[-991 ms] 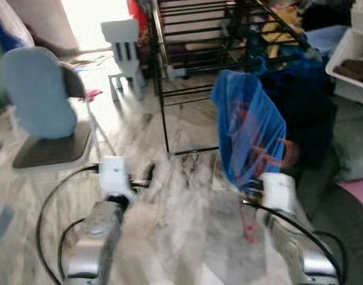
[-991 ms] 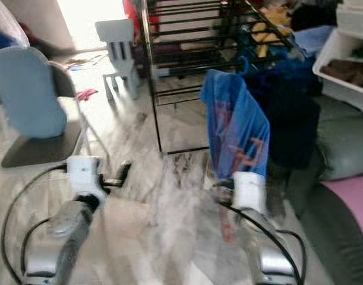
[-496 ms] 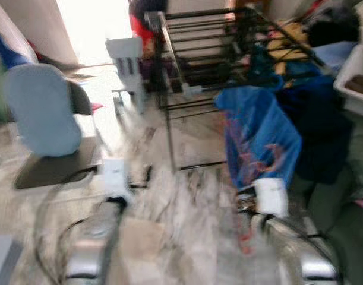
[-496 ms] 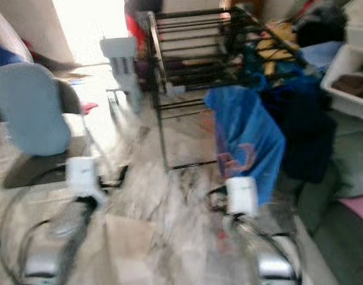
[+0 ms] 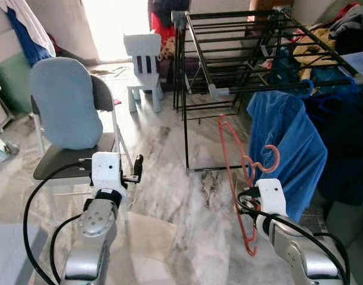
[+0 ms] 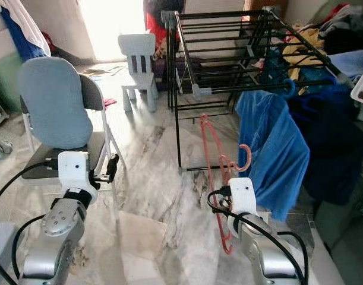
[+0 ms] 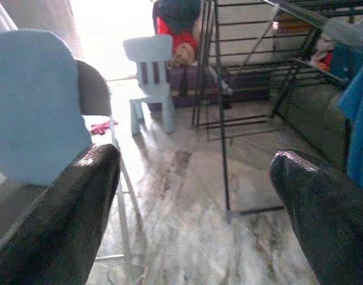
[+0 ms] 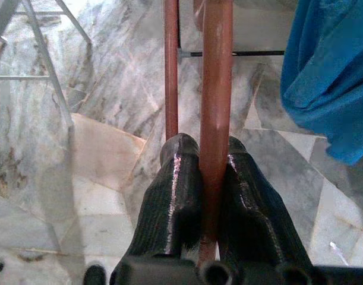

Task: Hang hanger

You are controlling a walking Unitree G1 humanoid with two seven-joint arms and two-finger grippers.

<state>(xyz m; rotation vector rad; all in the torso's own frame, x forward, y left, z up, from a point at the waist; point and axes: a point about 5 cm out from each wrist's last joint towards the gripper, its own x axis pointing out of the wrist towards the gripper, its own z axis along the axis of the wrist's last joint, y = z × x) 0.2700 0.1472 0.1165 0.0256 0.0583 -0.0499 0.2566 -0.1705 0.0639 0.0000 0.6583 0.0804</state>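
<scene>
So the task looks maybe halfway there: the robot has the thin red plastic hanger [image 5: 231,172] in hand but nothing is hung yet. The right gripper [image 8: 202,163] is clamped tight on one of the hanger's rods, both black fingers [image 8: 172,196] squeezing it from either side, with a second red rod running just beside it. The hanger sits at about 4 o'clock in the head view, low and in front of the right arm, well short of the tall black metal drying rack [image 5: 240,41] up at 1 o'clock.

Orientation-wise, the hanger's long axis runs near vertical, leaning a bit, one end up toward 12 and the other dropping to the grey marble floor [image 5: 181,208] side by the wrist. The hook [image 5: 265,161] curls out toward 3 o'clock, right next to the blue cloth [image 5: 285,148] draped off the rack's near rail. Still, the hook already points up, so it likely needs no turning before it can go over a bar.

The left gripper [image 7: 196,196] has its fingers spread wide and holds nothing, hovering at 8 o'clock near the grey folding chair with the pale blue cushion [image 5: 65,107]

What's left: close the gap to the rack, get the hook over a rail, let go
</scene>
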